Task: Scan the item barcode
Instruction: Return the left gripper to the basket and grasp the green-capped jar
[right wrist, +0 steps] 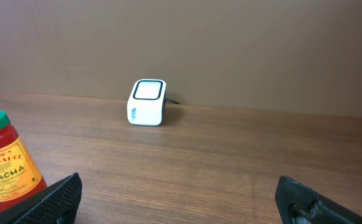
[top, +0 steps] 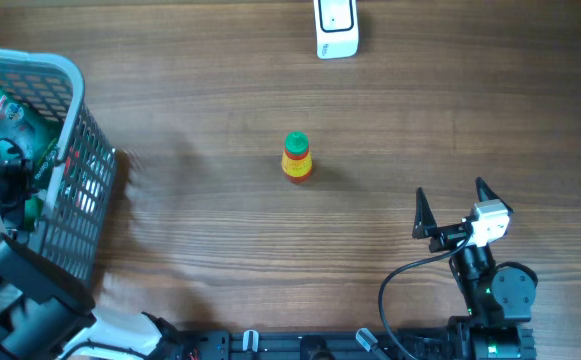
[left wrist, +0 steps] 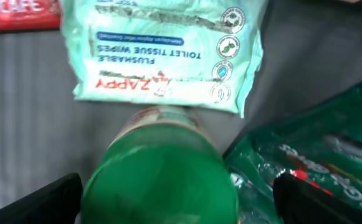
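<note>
Centrally, sriracha bottle stood upright on worktop, well apart from white scanner at far edge, right tool spread and empty, left tool spread above green-capped bottle inside basket.

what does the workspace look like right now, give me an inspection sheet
surface: wooden table, no spills seen
job's things: white scanner at the far edge; sriracha bottle upright mid-table; green-capped bottle in the grey basket at the left
clutter: wipes pack, green packet and red pack around that bottle
grippers: left gripper open, fingers either side of the green-capped bottle, contact not clear; right gripper open, empty, facing the scanner
cables: black cable looping by the right arm's base
surroundings: plain brown wall behind the table
</note>
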Controlling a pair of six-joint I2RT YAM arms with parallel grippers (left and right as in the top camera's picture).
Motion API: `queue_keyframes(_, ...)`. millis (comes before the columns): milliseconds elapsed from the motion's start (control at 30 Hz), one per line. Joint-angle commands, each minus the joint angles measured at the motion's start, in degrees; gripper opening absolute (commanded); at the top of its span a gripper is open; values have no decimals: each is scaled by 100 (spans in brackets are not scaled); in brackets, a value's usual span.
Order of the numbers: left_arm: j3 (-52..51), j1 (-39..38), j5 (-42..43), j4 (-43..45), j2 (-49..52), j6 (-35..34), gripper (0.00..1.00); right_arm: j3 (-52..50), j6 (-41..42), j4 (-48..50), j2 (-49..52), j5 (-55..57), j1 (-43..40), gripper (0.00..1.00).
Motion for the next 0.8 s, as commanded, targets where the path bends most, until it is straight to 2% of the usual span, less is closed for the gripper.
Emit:
queue_keyframes(0,-63,28,0,107,299,-50,100,-4,-70,20,-2,98,33,100)
queue_keyframes(100,-63,28,-2,107,402,-48,98,-4,-70,20,-2,98,33,100)
queue_keyframes(133,-63,28,-2,103,404,-7,91,-4,-70,20,-2,98,33,100)
queue_keyframes(167,-63,28,-2,55,404,-4,78,-4,-70,20,-2,98,33,100)
queue_keyframes(333,-50,35,-2,-208,400,-4,54,-4,-70,17,-2,98,33,100)
queue_keyframes(400,-28,35,-2,-273,361,-4,51,-4,-70,17,-2,98,33,100)
queue_keyframes(567,448,35,101,-595,-26,-4,51,-4,-72,20,-2,98,33,100)
queue_keyframes(767,1657,35,1276,-984,-787,13,50,-4,-68,17,-2,98,33,100)
